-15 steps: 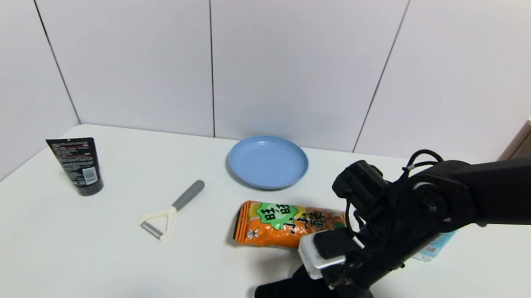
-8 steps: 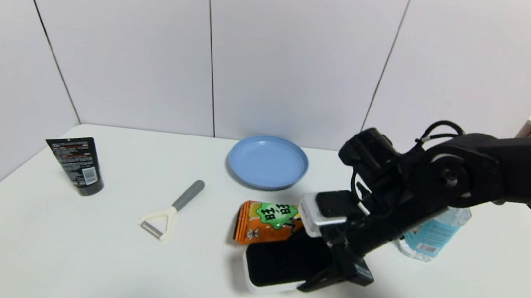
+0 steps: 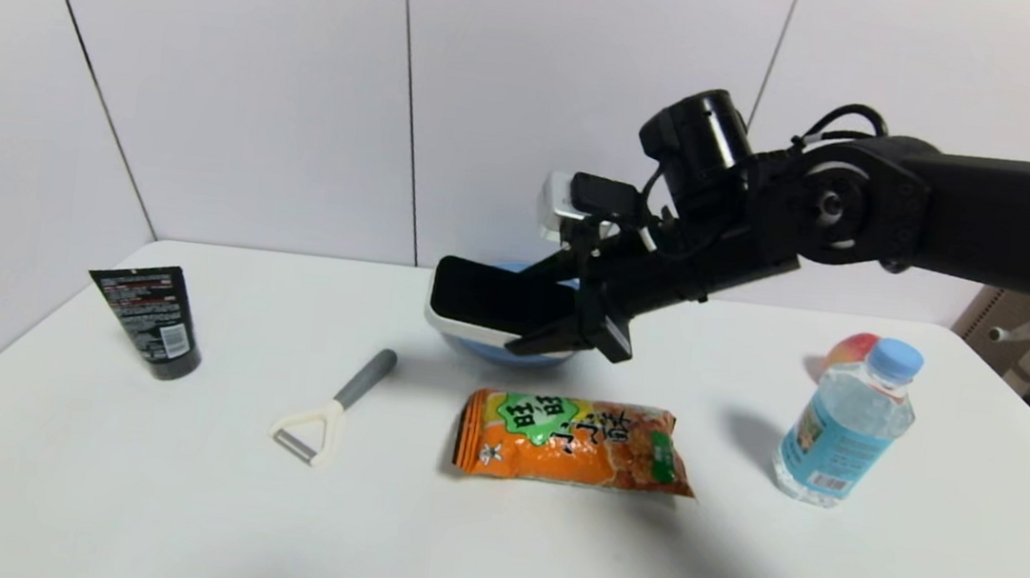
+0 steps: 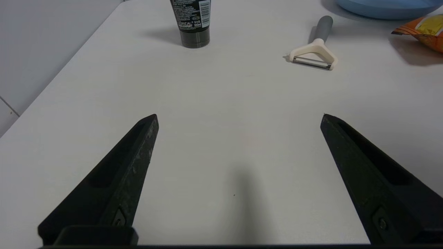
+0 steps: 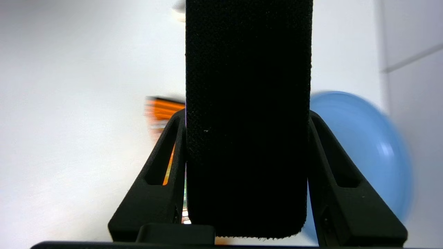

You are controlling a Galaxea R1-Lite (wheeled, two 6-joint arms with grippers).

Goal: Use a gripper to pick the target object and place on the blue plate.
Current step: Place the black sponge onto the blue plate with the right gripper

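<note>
My right gripper point(image 3: 523, 317) is shut on the target object point(image 3: 480, 303), a flat block with a black felt top and a white base. The block hangs in the air still in front of the blue plate point(image 3: 494, 356), which shows only as a sliver behind it. In the right wrist view the block point(image 5: 247, 103) fills the gap between both fingers of the gripper point(image 5: 245, 116), with the blue plate point(image 5: 363, 148) beside and below it. My left gripper point(image 4: 238, 117) is open over bare table, out of the head view.
An orange snack bag point(image 3: 571, 440) lies in front of the plate. A peeler point(image 3: 325, 413) and a black tube point(image 3: 148, 319) are on the left. A water bottle point(image 3: 845, 424) stands on the right with a reddish fruit point(image 3: 853, 349) behind it.
My right gripper has lifted the block from the table's front edge and carried it up and back over the snack bag towards the blue plate.
</note>
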